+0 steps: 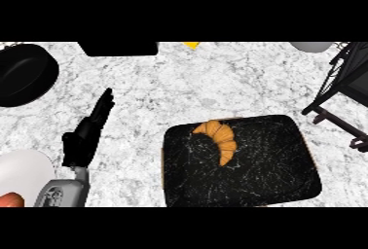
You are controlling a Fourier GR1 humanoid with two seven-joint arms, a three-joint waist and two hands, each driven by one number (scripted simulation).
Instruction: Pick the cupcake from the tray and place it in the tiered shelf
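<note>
A white plate (22, 168) sits at the near left edge of the speckled marble surface (208, 82). Beside it the left hand (82, 138) rests, fingers (104, 104) straight and pressed together, touching nothing. The black marbled tray (273, 165) holds 1 curved orange pastry (219, 138), long axis running near-to-far. Farther right stands the dark wire tiered shelf (341, 82); far left, a black pan (25, 73).

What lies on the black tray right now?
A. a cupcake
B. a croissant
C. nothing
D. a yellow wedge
B: a curved golden croissant lies on the upper left part of the black tray; no cupcake shows on it.
</note>
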